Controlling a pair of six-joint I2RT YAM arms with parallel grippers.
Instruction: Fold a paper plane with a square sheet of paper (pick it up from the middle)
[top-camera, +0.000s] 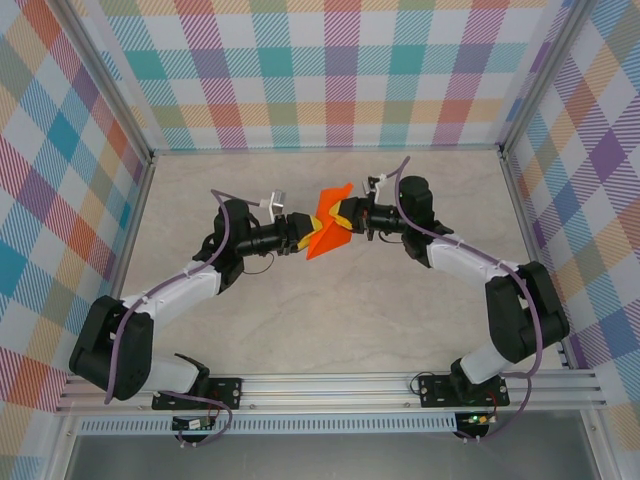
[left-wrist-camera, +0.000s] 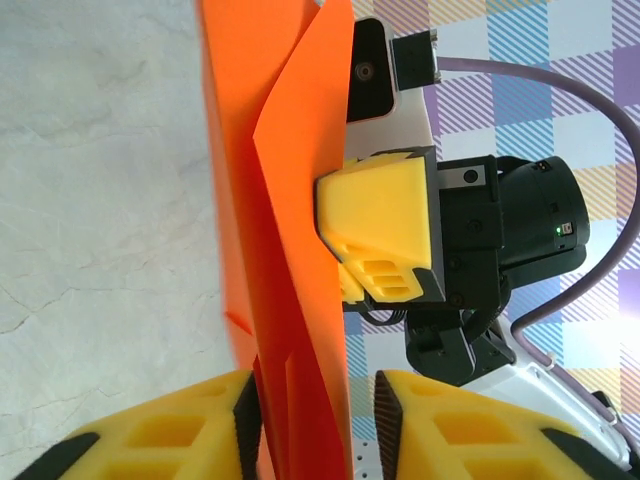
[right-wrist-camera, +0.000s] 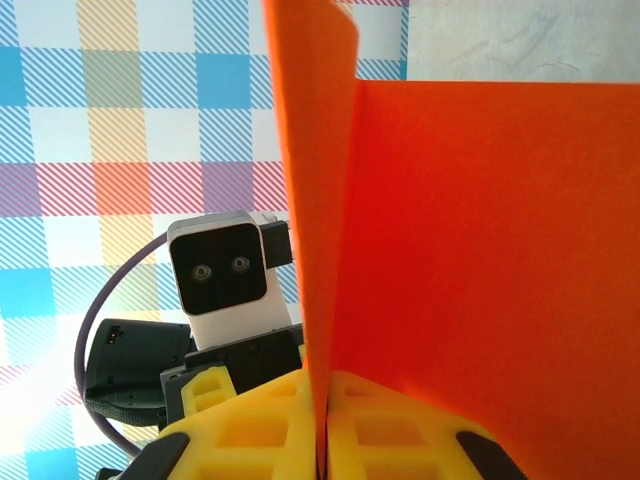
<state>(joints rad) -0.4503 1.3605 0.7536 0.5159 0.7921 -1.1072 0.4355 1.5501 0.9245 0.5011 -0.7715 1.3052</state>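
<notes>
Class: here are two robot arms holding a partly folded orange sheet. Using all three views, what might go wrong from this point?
1. The right gripper is shut on the orange sheet at one small spot. If the arms pull apart, the thin paper may slip or tear.
2. The left gripper has its jaws astride the loose layers, with a gap on one side. Closing there may crumple them or set a crooked crease.
</notes>
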